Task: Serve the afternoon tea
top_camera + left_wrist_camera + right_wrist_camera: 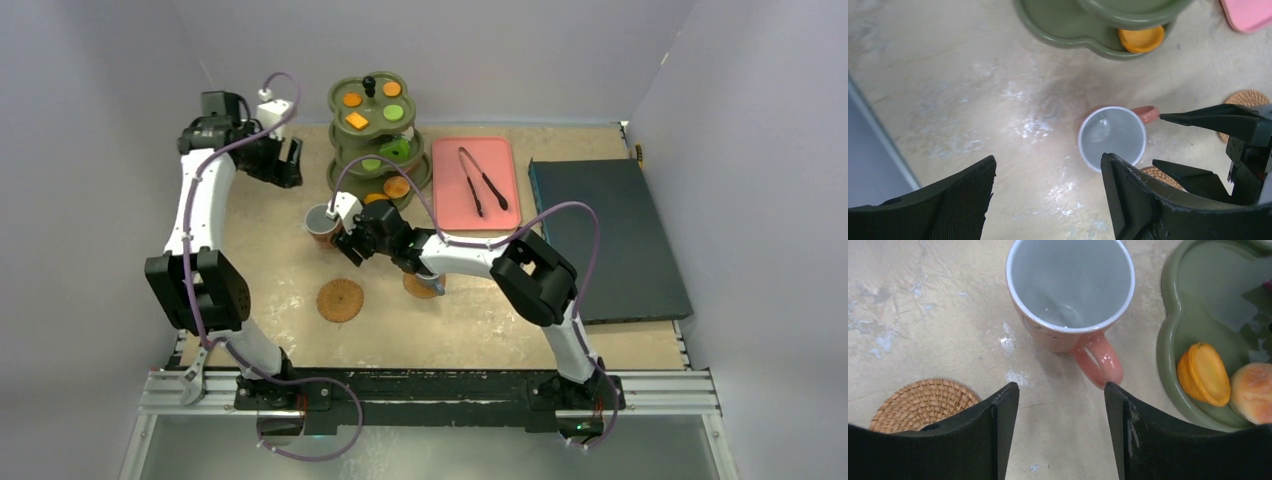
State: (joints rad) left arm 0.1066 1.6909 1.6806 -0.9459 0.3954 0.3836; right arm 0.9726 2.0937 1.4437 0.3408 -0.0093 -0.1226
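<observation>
Right gripper (pixel 1060 440) hovers low with its jaws apart and empty, the handle of the terracotta cup (pixel 1070 285) just ahead of the gap. That cup stands upright on the bare worktop (pixel 260 290) toward its middle, just in front of the olive stand (pixel 375 135) at the far edge, apart from the coaster (pixel 340 299). Left gripper (pixel 1048 200) hangs over the far left part, jaws wide, holding nothing.

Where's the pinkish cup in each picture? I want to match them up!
Top view: cup left of centre, just below-left of the green stand.
Left wrist: cup right of centre, handle pointing right.
Right wrist: cup at top middle, handle pointing down-right.
Shared landmark: the stand, at the top in the left wrist view and at the right edge in the right wrist view.
</observation>
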